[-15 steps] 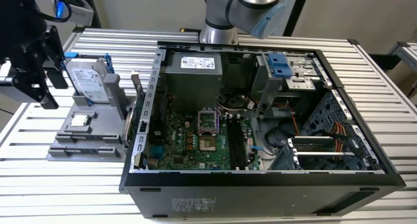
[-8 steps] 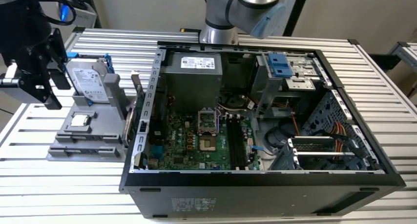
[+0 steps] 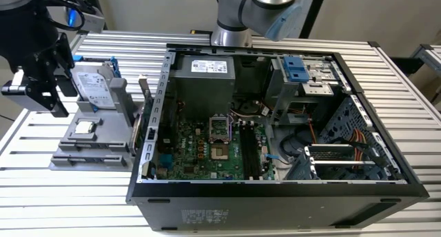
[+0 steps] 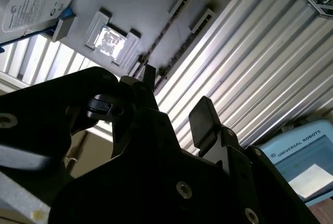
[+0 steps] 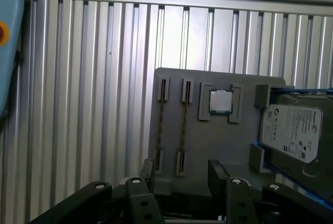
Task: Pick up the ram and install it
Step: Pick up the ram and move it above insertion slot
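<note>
Two ram sticks stand on edge in the slots of a grey holder tray (image 5: 171, 86): one ram stick (image 5: 161, 125) and a second (image 5: 183, 125) beside it. Both wrist views show them, the pair appearing as thin dark lines (image 4: 167, 31). My gripper (image 5: 182, 174) is open, its black fingers (image 5: 217, 172) spread with nothing between them, hovering over the tray end where the sticks sit. In the exterior view the gripper (image 3: 62, 97) hangs at the left, above the tray (image 3: 90, 144). The motherboard's long black slots (image 3: 249, 154) lie inside the open computer case (image 3: 276, 190).
On the same tray sit a small square silver chip (image 5: 221, 100) and a silver hard drive (image 5: 294, 130) in a blue frame. The ribbed metal table (image 5: 78, 104) surrounds the tray. Cables, a drive cage (image 3: 303, 77) and a power supply (image 3: 206, 72) crowd the case.
</note>
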You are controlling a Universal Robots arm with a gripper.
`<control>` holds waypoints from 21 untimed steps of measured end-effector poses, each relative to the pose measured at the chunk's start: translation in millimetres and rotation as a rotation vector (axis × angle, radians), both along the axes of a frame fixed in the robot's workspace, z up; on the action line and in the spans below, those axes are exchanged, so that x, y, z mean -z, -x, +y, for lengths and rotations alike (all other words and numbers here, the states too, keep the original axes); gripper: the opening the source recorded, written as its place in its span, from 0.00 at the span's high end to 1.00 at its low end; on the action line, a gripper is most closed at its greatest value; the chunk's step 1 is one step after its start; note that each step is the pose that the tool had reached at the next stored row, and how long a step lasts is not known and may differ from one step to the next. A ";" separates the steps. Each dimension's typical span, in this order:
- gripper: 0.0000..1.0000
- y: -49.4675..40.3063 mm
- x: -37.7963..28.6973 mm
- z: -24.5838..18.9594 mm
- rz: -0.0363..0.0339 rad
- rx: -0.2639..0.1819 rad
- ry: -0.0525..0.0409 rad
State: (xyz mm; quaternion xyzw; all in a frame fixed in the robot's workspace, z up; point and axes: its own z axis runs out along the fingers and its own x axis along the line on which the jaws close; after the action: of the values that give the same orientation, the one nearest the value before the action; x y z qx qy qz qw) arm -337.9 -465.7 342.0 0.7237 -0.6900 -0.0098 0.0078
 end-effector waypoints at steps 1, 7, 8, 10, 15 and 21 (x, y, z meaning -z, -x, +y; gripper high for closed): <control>0.00 0.0 0.4 0.1 -0.0001 0.000 0.0001; 0.00 0.0 3.6 0.1 -0.0001 0.000 0.0066; 0.00 0.0 4.4 0.1 -0.0001 0.000 0.0069; 0.00 0.0 5.9 0.1 -0.0002 0.000 0.0073; 0.00 0.0 9.3 0.3 0.0000 0.000 0.0089; 0.00 0.0 12.7 0.7 0.0000 0.000 0.0116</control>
State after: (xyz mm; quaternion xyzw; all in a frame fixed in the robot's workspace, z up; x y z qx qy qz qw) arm -338.0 -465.0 329.2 0.7236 -0.6901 -0.0058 0.0120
